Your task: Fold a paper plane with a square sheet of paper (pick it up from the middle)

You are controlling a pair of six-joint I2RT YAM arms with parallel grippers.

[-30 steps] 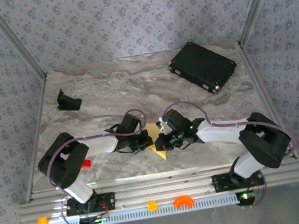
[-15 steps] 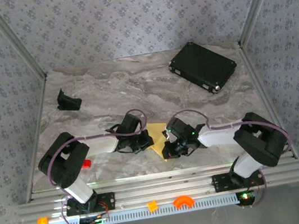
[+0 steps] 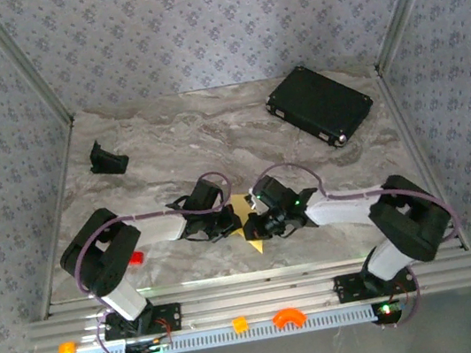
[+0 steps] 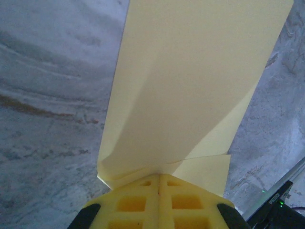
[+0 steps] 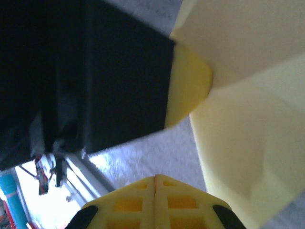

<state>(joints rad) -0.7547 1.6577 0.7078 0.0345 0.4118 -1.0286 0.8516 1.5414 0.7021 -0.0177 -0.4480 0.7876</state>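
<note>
The square sheet of paper (image 3: 242, 206) is a folded pale-yellow piece lying near the table's front, between my two grippers. In the left wrist view its folded layers (image 4: 190, 86) spread away from my left gripper (image 4: 159, 175). That gripper is shut, with its tips against the paper's near edge; I cannot tell if a layer is pinched. From above, the left gripper (image 3: 230, 227) sits at the paper's left side. My right gripper (image 3: 257, 227) is at the paper's right side. It is shut (image 5: 155, 177) over bare table, empty, with the paper (image 5: 252, 133) just beside it.
A black rectangular case (image 3: 320, 105) lies at the back right and a small black holder (image 3: 107, 159) at the back left. A red block (image 3: 135, 258) sits by the left arm. Orange pieces (image 3: 286, 317) rest on the front rail.
My right gripper dipped toward the front edge along the paper, then came back up beside the left gripper. The left arm has stayed put.
</note>
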